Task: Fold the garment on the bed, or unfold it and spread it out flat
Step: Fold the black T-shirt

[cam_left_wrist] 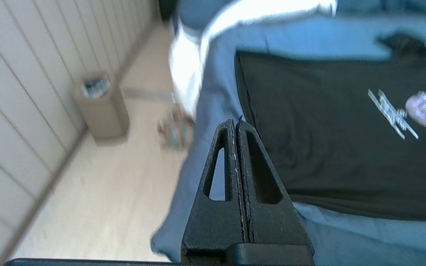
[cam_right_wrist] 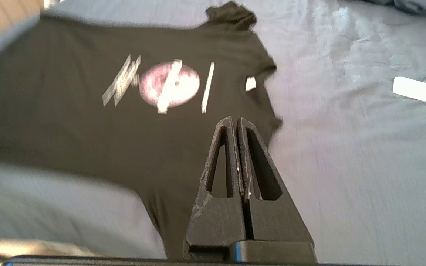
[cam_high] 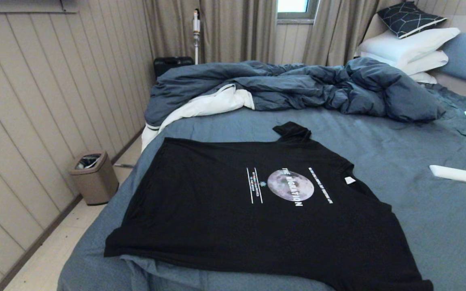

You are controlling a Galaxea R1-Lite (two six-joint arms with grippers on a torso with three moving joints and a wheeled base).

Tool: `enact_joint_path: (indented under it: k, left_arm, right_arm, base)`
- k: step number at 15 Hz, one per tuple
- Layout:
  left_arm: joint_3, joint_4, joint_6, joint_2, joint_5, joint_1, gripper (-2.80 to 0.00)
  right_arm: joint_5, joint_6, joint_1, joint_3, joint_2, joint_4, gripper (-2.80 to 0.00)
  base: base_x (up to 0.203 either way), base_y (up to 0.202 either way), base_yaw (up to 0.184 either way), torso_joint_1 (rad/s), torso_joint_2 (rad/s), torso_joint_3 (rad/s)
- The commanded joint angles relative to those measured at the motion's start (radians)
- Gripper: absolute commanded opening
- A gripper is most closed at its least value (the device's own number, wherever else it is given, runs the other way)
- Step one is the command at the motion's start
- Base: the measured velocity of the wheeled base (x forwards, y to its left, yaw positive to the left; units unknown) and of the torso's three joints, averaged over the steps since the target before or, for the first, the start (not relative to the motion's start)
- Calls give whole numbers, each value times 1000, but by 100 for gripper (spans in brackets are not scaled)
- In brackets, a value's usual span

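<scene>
The garment (cam_high: 233, 210), a black T-shirt with a grey moon print and white lettering, lies spread flat on the near part of the bed (cam_high: 399, 169). Its far sleeve (cam_high: 292, 131) is bunched up, and its neck label (cam_high: 350, 180) faces right. Neither arm shows in the head view. In the left wrist view my left gripper (cam_left_wrist: 236, 122) hangs shut and empty above the bed's left edge, near the garment (cam_left_wrist: 327, 147). In the right wrist view my right gripper (cam_right_wrist: 234, 120) is shut and empty above the garment (cam_right_wrist: 87, 129), close to its collar.
A crumpled dark blue duvet (cam_high: 297, 87) with white lining lies across the far half of the bed. White pillows (cam_high: 407, 50) are stacked at the far right. A flat white object (cam_high: 459, 174) lies on the sheet at the right. A beige bin (cam_high: 94, 178) stands on the floor to the left.
</scene>
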Motion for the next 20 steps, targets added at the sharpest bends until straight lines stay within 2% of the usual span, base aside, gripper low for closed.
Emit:
enact_joint_path:
  k: [1,2,4,6,8,9,11,14,15,16,20]
  left_arm:
    - [-92,44,-10,233,-12,0,-280]
    - [-145,100,-24,314,-39,0,-280]
    - [-235,235,-65,452,-132,0,-280]
    - [-277,368,-91,579,-260,0,-280]
    - [-274,445,-101,684,-380,0,-280]
    - [-247,456,-102,720,-416,0,-280]
    - [-212,456,-102,764,-440,0,-280]
    - [-201,453,-102,788,-460,0,-280]
    - [-201,453,-102,787,-461,0,-280]
    - [-202,453,-102,788,-460,0,-280]
    - [-201,441,-102,801,-460,0,-280]
  right_arm:
    - [-4,45,-4,-117,219,11,-280]
    - [-7,75,-16,-145,297,32,-280]
    - [-2,110,-97,-169,450,90,-280]
    - [31,121,-244,-177,602,154,-280]
    - [131,100,-410,-161,698,195,-280]
    - [195,67,-469,-138,714,223,-280]
    - [257,-14,-524,-59,715,262,-280]
    - [277,-85,-546,39,706,269,-280]
    - [288,-100,-545,67,704,267,-52]
    - [310,-118,-542,91,704,267,0]
    - [334,-146,-538,121,717,261,0]
  base:
    - [0,0,0,0,0,0]
    - [0,0,0,0,0,0]
    - [0,0,0,0,0,0]
    - [0,0,0,0,0,0]
    - [0,0,0,0,0,0]
    - [0,0,0,0,0,0]
    - [0,0,0,0,0,0]
    - [0,0,0,0,0,0]
    - [0,0,0,0,0,0]
    - [0,0,0,0,0,0]
    - [0,0,0,0,0,0]
